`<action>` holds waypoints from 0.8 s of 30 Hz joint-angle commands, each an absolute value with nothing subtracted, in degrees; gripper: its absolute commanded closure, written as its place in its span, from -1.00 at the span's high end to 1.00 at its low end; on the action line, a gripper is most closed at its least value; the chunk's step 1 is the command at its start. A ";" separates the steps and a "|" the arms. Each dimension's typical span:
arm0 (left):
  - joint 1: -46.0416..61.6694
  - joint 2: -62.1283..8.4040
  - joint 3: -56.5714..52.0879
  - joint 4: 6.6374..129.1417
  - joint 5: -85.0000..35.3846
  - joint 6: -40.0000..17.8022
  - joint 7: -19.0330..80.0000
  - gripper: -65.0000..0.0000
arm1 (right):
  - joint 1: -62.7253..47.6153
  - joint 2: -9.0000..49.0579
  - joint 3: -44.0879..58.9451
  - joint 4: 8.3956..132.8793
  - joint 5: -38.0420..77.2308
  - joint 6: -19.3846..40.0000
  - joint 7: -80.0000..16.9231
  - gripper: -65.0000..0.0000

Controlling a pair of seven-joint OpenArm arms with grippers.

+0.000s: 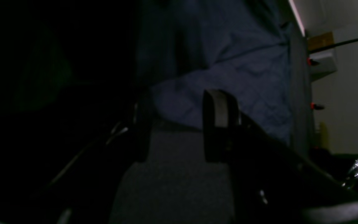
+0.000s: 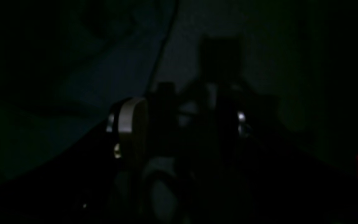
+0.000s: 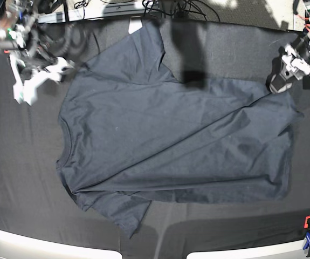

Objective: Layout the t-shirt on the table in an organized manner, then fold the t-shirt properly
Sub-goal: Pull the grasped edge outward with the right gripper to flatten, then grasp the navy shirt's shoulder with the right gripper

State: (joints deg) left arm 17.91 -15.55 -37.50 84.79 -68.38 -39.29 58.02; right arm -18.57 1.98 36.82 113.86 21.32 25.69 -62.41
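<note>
1. The t-shirt (image 3: 171, 145) lay spread flat across the middle of the table (image 3: 20, 178), its neck toward the base view's left edge and its hem toward the right.
2. One sleeve pointed to the table's far edge, the other to the near edge; long creases ran diagonally over the body.
3. The left end effector (image 3: 280, 81) sat just beside the shirt's far hem corner, its fingers (image 1: 216, 124) parted with the shirt's edge and bare table between them in the wrist view, gripping nothing.
4. The right end effector (image 3: 28, 89) was blurred near the far sleeve, just off the shoulder; its jaws stood wide open and held nothing.
5. A red and blue clamp (image 3: 308, 234) sat at the near right corner.
</note>
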 commanded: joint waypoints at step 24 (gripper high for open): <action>18.13 -19.07 -44.31 90.85 -70.06 -40.00 57.47 -0.25 | -17.96 -4.27 31.92 107.92 18.61 26.09 -54.43 -0.87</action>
State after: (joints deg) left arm 18.11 -17.96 -43.94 89.76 -68.40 -39.29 58.41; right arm -18.24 -4.62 31.77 107.09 17.78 25.71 -55.53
